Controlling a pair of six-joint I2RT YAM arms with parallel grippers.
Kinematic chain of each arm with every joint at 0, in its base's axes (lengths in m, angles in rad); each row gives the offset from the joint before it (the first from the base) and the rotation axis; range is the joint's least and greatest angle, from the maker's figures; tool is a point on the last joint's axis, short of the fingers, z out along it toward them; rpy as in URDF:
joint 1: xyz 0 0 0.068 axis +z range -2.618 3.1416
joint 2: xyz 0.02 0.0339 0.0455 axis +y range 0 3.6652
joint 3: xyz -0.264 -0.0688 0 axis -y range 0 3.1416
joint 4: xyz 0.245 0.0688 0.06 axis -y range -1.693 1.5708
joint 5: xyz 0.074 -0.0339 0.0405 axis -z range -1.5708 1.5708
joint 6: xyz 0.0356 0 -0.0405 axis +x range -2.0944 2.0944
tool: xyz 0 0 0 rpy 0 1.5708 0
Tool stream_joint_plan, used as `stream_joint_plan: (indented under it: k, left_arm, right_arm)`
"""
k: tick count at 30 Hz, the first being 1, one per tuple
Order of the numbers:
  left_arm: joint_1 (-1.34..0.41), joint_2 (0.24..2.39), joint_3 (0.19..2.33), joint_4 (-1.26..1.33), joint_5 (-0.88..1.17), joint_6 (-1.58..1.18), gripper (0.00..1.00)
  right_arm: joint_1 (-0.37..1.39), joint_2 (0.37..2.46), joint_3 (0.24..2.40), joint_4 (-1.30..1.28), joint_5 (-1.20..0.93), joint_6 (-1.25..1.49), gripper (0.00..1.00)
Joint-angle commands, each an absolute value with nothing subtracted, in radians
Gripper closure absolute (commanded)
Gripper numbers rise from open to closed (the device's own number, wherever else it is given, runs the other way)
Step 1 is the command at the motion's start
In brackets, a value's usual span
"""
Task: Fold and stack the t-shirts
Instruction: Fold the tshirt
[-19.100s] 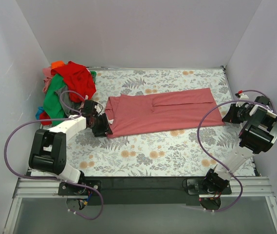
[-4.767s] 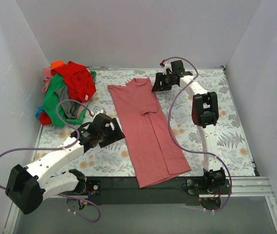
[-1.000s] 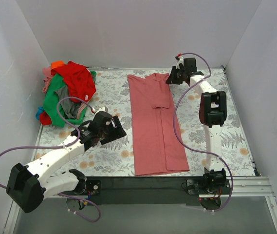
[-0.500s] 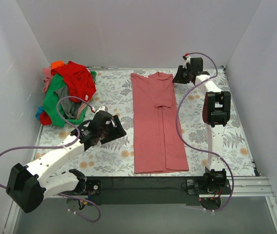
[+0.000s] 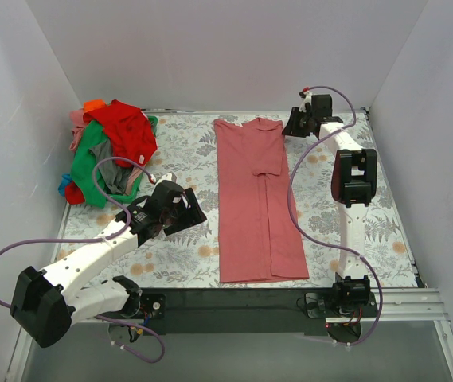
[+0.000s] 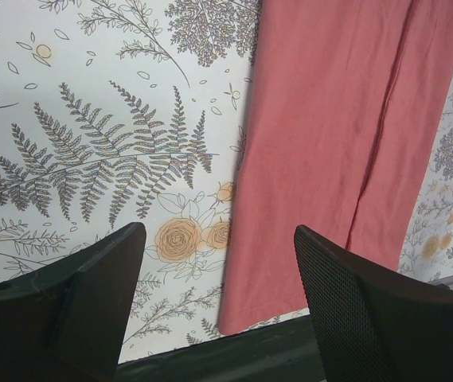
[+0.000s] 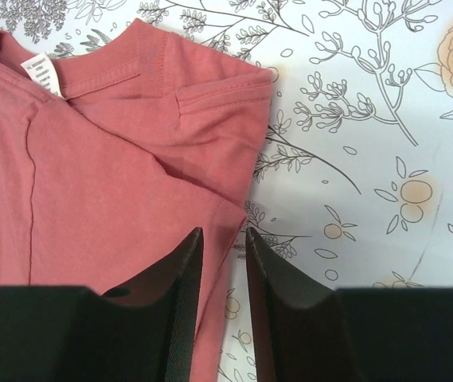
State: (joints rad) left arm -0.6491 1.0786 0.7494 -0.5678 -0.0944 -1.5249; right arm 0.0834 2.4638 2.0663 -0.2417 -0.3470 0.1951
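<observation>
A dusty salmon t-shirt lies flat and folded into a long strip down the middle of the floral-covered bench, collar at 12 o'clock and hem at 6 o'clock by the near edge. The right arm rises from its base at 5 o'clock and reaches fully out to the far edge. Its tool hangs at 1 o'clock, just beside the shirt's shoulder. In the wrist view, the right tool is narrowed to a slim slit with nothing in it, over the sleeve edge. The white neck tag shows at 10 o'clock. The left arm stretches low from 7 o'clock toward the centre. The left tool is at 9 o'clock of the shirt, fingers spread wide and empty above the floral cover. A heap of red, green and orange t-shirts sits at 10 o'clock.
</observation>
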Motion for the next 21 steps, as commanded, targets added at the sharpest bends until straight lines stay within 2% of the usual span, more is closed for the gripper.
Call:
stream_joint_plan:
  k: [1,9,12,13,14,21]
  left_arm:
    - [-0.643,1.072,0.779,-0.569,-0.112,-1.517,0.26]
    - [-0.643,1.078,0.782,-0.566,-0.112,-1.517,0.26]
    - [-0.643,1.077,0.784,-0.571,-0.117,-1.517,0.26]
    - [-0.643,1.075,0.784,-0.571,-0.118,-1.517,0.26]
    - [-0.641,1.077,0.784,-0.572,-0.118,-1.516,0.26]
    - [-0.643,1.068,0.784,-0.574,-0.118,-1.516,0.26]
  right_arm:
    - [0.075,2.499,2.118,-0.236,-0.356,0.193,0.66]
    - [0.072,2.517,2.144,-0.235,-0.408,0.201,0.73]
    - [0.072,2.513,2.145,-0.232,-0.432,0.201,0.87]
    - [0.072,2.508,2.145,-0.23,-0.436,0.196,0.97]
    - [0.072,2.505,2.145,-0.23,-0.437,0.193,0.99]
    - [0.072,2.436,2.131,-0.23,-0.396,0.158,0.99]
